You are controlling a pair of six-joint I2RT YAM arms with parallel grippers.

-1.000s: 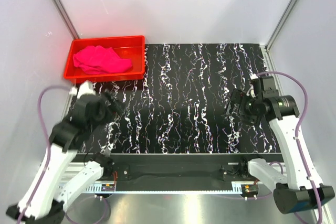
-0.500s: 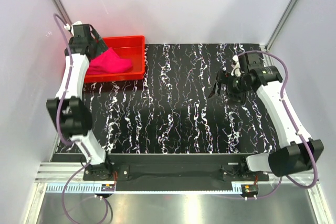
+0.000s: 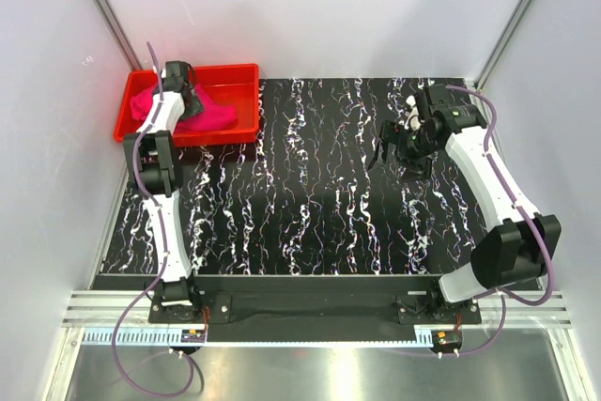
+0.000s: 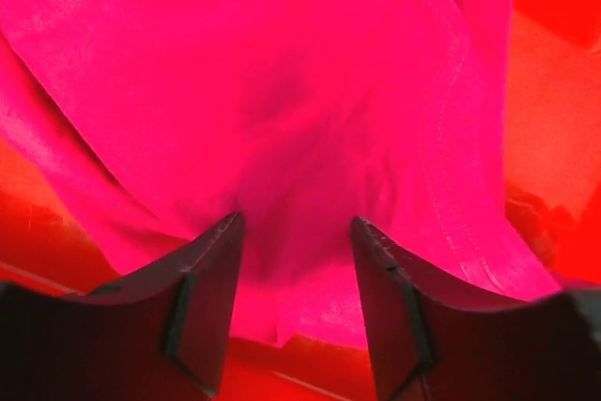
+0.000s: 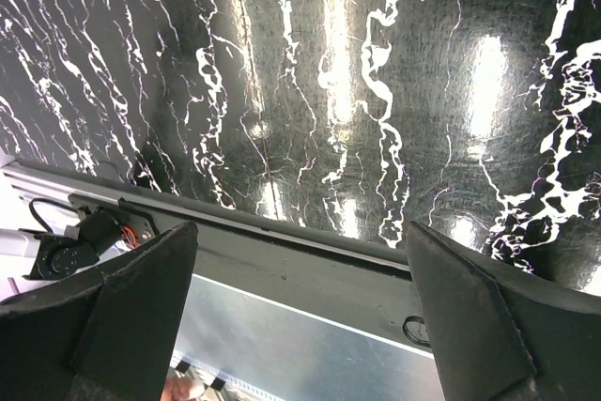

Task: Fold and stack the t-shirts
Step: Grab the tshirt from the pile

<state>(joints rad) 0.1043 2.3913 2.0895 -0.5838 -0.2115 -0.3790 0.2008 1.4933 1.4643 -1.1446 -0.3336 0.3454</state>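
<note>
**Left gripper [image 4: 296,224] half-open on t-shirt [image 4: 282,82] in tray [image 3: 235,70]**

Its fingers [image 4: 202,307] straddle and press a fold of the pink cloth, at the bench [image 3: 310,213] far-left corner. A second ago it hung near the left edge. Right gripper [image 3: 383,150] gapes wide, holding nothing, above bare bench right of centre

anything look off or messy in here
Only the pink t-shirt: it lies crumpled in a heap in the red tray at the far left corner of the table, not spread flat. The left jaws are down over it, a bunch of cloth between them. Nothing looks spilled or damaged.
</note>
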